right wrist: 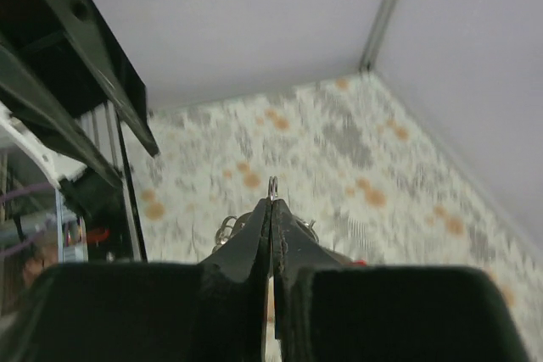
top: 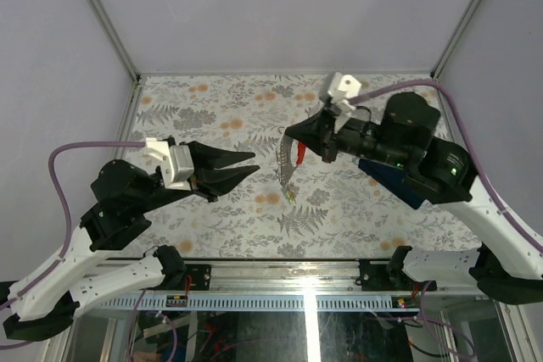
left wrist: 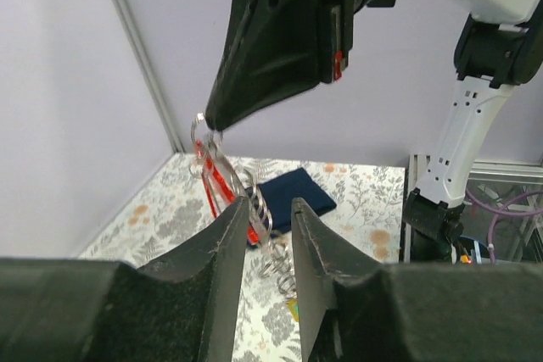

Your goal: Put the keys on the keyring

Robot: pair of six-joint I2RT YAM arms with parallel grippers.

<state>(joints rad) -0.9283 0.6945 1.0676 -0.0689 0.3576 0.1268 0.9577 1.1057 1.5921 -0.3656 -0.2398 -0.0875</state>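
My right gripper [top: 291, 132] is shut on the small silvery keyring [right wrist: 272, 185], whose loop pokes out past its fingertips [right wrist: 263, 214]. From the ring hangs a bunch above the table: a red tag [left wrist: 213, 182], a silvery coiled chain [left wrist: 273, 247] and a small green tag [left wrist: 294, 308] at the bottom. The top view shows the same red tag [top: 299, 153] and the chain [top: 287, 172]. I cannot make out single keys. My left gripper [top: 249, 165] is level with the bunch, just left of it. Its jaws stand a little apart with nothing between them, fingers [left wrist: 233, 226] on the near side of the chain.
A dark navy folded cloth [left wrist: 299, 195] lies on the floral table mat [top: 221, 108] under the right arm, also visible as the cloth [top: 383, 177] from above. Grey walls and metal posts [top: 102, 14] enclose the table.
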